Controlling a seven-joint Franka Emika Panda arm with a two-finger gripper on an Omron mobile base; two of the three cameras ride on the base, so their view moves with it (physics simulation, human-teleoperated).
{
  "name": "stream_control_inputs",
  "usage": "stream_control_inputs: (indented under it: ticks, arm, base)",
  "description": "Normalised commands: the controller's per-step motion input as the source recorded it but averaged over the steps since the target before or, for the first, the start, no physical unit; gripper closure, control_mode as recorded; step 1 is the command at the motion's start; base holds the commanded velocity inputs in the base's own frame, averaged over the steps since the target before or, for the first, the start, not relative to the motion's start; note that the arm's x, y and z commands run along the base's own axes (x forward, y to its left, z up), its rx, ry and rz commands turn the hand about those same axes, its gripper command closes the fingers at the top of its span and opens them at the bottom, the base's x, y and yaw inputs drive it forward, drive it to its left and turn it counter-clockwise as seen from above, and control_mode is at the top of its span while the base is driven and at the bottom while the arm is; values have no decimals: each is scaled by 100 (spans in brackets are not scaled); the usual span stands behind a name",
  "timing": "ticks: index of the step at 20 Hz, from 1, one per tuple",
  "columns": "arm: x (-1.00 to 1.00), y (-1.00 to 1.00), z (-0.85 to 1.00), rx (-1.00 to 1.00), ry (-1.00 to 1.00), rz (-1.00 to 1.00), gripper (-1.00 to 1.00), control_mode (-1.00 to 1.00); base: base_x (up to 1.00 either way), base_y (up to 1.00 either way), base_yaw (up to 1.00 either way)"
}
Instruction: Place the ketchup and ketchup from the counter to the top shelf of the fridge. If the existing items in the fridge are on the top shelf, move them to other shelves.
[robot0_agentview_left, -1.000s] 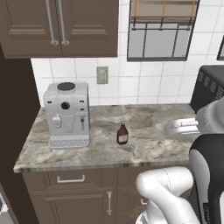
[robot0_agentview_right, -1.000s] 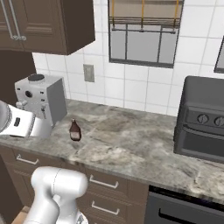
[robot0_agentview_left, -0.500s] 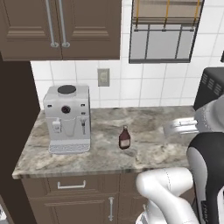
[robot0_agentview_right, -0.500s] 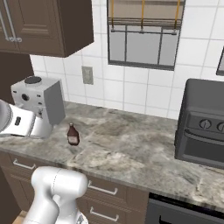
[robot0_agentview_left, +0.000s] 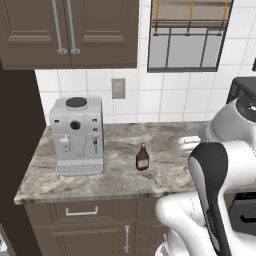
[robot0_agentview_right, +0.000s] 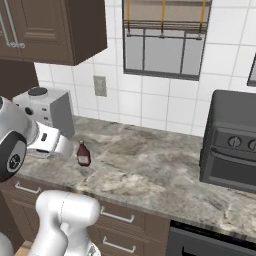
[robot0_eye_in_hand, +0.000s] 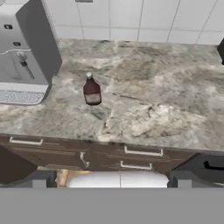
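1. Marbled stone counter (robot0_agentview_left: 110, 175) runs below white wall tiles, over dark brown drawers (robot0_eye_in_hand: 131, 154).
2. One ketchup bottle (robot0_agentview_left: 142, 158) stands upright on it, neck up, just right of a grey coffee machine (robot0_agentview_left: 76, 135) and apart from it.
3. Right base view adds a black countertop oven (robot0_agentview_right: 231, 150), well away from the bottle.
4. Gripper (robot0_eye_in_hand: 111, 181) fingertips sit spread apart at the hand view's bottom edge, holding nothing, the bottle ahead of them.

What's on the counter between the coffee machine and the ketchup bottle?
Nothing: bare counter separates the coffee machine from the ketchup bottle, seen in the left base view.
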Motion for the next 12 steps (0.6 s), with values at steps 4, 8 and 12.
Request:
stream_control_inputs:
  ticks: [4, 8, 12]
  arm:
    - [90, 2, -59, 0, 3, 1, -100, -100]
    - [92, 25, -52, 0, 1, 2, -100, -100]
    - [76, 28, -51, 0, 0, 4, -100, -100]
  base:
    - [0, 0, 0]
    - [0, 0, 0]
    - [0, 0, 0]
